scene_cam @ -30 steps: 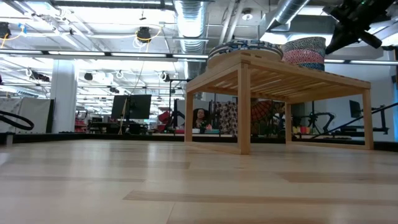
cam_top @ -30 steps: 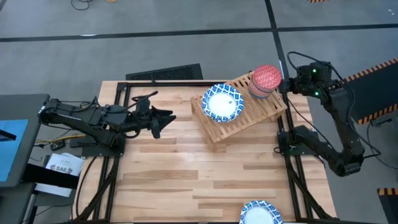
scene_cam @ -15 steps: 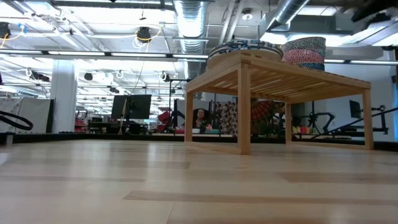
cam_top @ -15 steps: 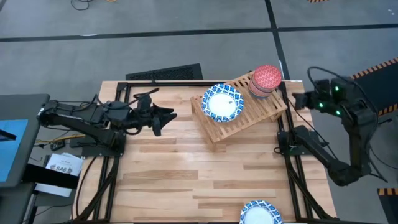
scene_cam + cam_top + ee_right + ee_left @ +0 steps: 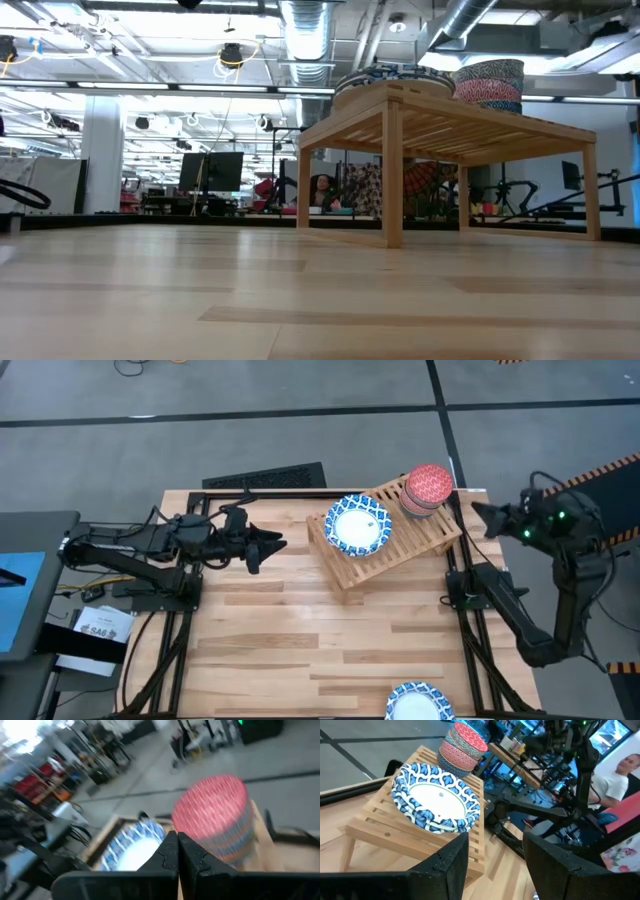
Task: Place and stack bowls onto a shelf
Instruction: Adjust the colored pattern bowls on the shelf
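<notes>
The slatted wooden shelf [image 5: 392, 538] stands at the table's far right. On it rest a stack of wide blue-and-white bowls [image 5: 358, 525] and a stack of small bowls with a red one on top [image 5: 428, 487]. Both stacks show in the low view [image 5: 395, 78] [image 5: 488, 85] and the left wrist view [image 5: 436, 797] [image 5: 462, 747]. Another blue-and-white bowl [image 5: 420, 703] lies at the table's near edge. My left gripper [image 5: 272, 545] is open and empty, left of the shelf, pointing at it [image 5: 495, 865]. My right gripper [image 5: 480, 515] is shut and empty [image 5: 177, 852], over the table's right edge beside the small-bowl stack.
A black flat device [image 5: 265, 477] lies at the table's far edge. Bare wooden tabletop [image 5: 320, 630] spreads between the shelf and the near bowl. A person [image 5: 620, 775] sits in the room beyond the table's right side.
My right gripper has drawn back from the stack of small bowls toward the table's right edge and now stands over it. The bowls and the shelf have stayed where they were.
</notes>
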Robot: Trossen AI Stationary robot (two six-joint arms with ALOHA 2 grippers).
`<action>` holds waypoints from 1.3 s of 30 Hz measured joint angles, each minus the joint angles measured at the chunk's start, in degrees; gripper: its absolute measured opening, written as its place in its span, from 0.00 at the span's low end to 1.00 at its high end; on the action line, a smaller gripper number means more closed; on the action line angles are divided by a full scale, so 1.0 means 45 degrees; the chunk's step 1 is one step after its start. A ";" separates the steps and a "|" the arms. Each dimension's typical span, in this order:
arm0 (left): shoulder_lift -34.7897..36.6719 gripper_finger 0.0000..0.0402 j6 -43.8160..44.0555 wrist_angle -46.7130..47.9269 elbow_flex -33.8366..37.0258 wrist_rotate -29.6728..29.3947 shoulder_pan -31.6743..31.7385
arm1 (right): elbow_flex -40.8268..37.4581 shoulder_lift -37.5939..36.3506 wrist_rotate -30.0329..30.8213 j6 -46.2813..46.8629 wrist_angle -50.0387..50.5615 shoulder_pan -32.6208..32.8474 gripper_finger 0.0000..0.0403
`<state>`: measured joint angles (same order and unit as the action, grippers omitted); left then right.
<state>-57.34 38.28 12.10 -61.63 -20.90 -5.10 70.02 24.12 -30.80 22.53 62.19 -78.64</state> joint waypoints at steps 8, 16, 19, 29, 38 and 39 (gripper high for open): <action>0.0005 0.42 0.0097 -0.0005 0.0000 0.0218 0.0003 | 0.0697 0.1175 -0.1470 0.0257 -0.1331 -0.0636 0.04; 0.0005 0.42 0.0008 -0.0003 0.0000 0.0277 0.0250 | 0.2815 0.2246 -0.1520 0.0154 -0.1288 -0.0644 0.04; 0.0005 0.42 0.0188 -0.0005 0.0000 0.0444 0.0353 | 0.3797 0.3567 -0.1656 -0.0328 -0.1263 -0.0512 0.04; 0.0005 0.42 0.0442 -0.0005 0.0000 0.0591 0.0348 | 0.6068 0.6070 -0.0872 -0.0593 -0.2021 0.2349 0.04; 0.0005 0.42 0.0446 -0.0005 0.0000 0.0484 0.0348 | 0.6279 0.8255 0.4212 -0.0931 -0.2666 0.9869 0.04; 0.0005 0.42 0.0383 -0.0005 0.0000 0.0485 0.0348 | 0.6271 0.8478 0.5210 -0.1065 -0.2568 1.0925 0.04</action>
<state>-57.32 40.01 12.08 -61.63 -18.72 -3.53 98.24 62.27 -7.35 17.73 50.64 -29.48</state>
